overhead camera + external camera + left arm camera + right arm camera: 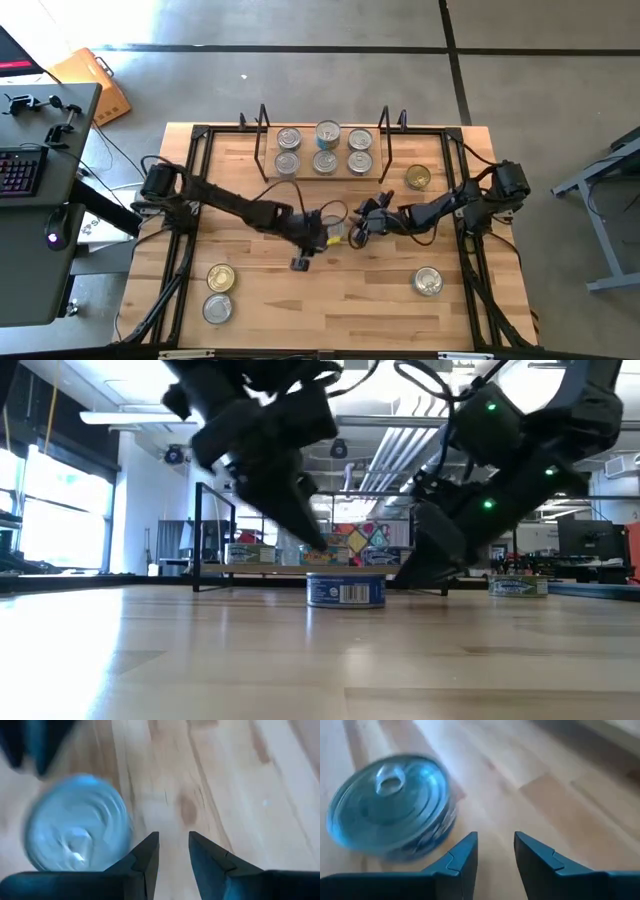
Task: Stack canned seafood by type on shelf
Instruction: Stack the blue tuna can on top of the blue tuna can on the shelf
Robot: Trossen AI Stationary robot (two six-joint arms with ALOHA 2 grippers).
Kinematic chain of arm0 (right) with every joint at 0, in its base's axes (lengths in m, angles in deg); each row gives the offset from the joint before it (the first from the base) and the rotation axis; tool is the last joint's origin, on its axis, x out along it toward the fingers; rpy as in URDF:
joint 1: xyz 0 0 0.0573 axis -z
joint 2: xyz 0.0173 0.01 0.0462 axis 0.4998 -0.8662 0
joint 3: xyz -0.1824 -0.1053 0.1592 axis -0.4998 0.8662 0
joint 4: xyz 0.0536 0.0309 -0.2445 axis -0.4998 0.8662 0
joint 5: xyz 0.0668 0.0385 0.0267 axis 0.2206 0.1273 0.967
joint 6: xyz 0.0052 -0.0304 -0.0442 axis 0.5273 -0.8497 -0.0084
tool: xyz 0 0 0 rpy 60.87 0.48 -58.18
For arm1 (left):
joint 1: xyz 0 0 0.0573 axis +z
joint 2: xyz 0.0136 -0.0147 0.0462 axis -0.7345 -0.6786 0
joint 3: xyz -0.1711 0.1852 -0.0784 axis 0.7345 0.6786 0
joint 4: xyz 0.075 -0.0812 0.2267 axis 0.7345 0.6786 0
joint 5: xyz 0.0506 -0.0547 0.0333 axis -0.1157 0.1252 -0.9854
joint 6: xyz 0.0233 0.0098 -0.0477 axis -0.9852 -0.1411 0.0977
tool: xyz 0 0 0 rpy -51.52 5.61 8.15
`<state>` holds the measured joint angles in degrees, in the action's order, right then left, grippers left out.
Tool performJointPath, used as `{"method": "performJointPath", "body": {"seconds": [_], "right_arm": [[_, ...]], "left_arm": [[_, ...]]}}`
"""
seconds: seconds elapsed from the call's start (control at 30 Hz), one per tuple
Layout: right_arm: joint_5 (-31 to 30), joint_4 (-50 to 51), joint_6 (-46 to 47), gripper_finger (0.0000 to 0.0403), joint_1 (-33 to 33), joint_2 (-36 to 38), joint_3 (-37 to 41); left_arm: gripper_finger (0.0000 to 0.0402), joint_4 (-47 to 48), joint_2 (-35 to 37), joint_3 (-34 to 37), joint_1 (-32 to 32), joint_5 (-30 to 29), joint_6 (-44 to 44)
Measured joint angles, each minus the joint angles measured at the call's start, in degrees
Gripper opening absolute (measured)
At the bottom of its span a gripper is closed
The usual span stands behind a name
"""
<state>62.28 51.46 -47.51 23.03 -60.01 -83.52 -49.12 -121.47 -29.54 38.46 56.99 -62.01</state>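
On the light butcher-block wooden worktop (330,300), two short round metal tins (219,293) with silver and gold tops sit near the front left corner. The left gripper (172,852) hangs over the worktop's middle, its dark fingers a little apart and holding nothing — a silver-topped tin (75,822) lies just beside them. The right gripper (495,851) is close by, fingers likewise slightly apart and empty. Against the back edge, the low wood shelf in its black wire frame (325,165) carries six tins (325,148) in two rows. One gold-topped tin (418,178) rests right of the shelf; another silver tin (427,281) lies near the front right corner.
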Motion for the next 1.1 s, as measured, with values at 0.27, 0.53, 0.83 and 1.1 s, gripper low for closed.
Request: {"method": "performJointPath", "body": {"seconds": [0.27,0.53,0.83,1.1], "right_arm": [[8.0,-5.8,-7.6,0.0119,3.9,-0.1,0.0],[6.6,-6.0,-7.4,0.0118,1.1,-1.1,0.0],[17.5,-7.1,-7.1,0.0119,-5.0,-1.2,-0.1],[19.9,-7.4,-15.1,0.0119,-8.9,-1.2,-0.1]], "left_arm": [[0.0097,-12.2,-3.2,6.1,-2.3,-11.0,7.0],[0.0096,-15.1,-3.3,6.5,-0.5,-16.2,10.8],[0.0096,4.2,-0.9,6.4,-0.8,-30.6,17.9],[0.0096,9.1,2.2,6.4,-3.2,-35.9,17.7]]}}
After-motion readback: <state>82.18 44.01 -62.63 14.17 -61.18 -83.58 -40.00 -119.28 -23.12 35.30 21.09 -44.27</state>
